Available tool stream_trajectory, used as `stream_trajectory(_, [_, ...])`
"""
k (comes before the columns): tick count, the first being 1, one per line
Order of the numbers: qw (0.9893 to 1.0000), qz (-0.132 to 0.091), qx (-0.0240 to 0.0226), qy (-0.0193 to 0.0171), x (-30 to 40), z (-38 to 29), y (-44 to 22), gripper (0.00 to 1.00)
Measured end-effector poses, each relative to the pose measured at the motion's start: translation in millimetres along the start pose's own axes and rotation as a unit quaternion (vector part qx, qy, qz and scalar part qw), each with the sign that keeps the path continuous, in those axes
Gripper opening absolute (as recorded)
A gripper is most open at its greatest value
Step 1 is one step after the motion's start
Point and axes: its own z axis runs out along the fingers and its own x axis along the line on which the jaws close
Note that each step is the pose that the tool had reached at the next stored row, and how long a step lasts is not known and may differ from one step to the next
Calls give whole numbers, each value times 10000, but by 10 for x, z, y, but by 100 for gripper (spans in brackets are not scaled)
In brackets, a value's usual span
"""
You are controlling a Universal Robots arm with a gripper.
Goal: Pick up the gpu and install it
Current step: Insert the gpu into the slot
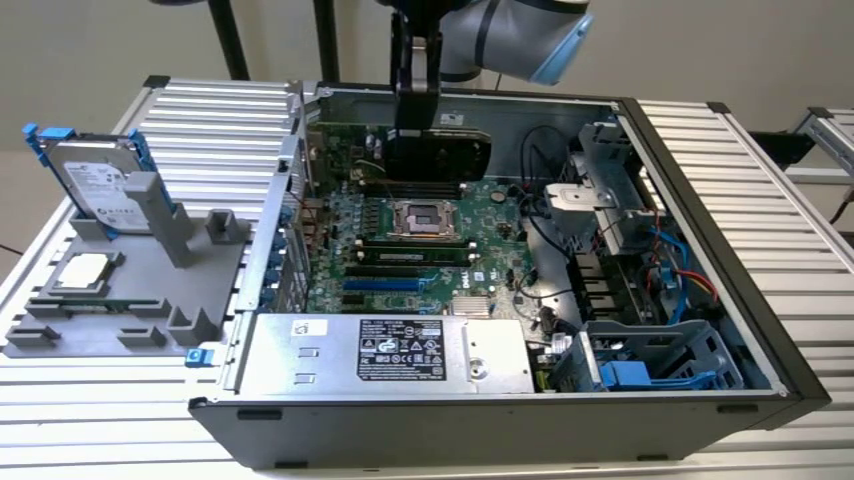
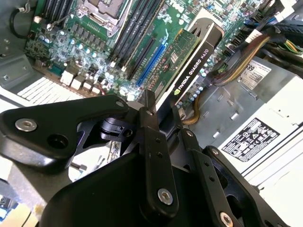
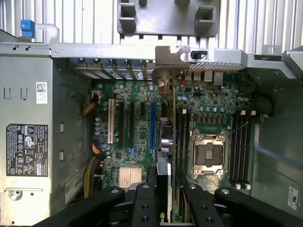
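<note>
1. gpu: black card held upright in the air inside the open computer case. In the exterior view we place it at 12 o'clock of the empty processor socket. It hangs above the motherboard and sits in no slot.
2. gripper: comes down from 12 o'clock in the exterior view, with its fingers clamped on the card's upper edge. In both wrist views the card runs out from between them toward the board.
3. Progress, in our judgement: the pick-up is done. The install is not, since the card's connector edge is clear of the board.
4. blue slot: long expansion slot at about 7 o'clock of the socket in the exterior view. It is unoccupied and well apart from the card.
5. power supply: silver box at 6 o'clock of the socket, against the near case wall.
6. grey fixture: outside the case at 9 o'clock. It holds a hard drive standing upright, with a square processor chip lying flat at the drive's 6 o'clock.
</note>
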Motion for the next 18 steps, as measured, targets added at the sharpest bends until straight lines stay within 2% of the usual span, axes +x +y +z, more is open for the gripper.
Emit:
stream_trajectory(14, [10000, 0, 0, 0, 1, 31, 0, 0])
stream_trajectory(18, [10000, 0, 0, 0, 1, 59, -1, 0])
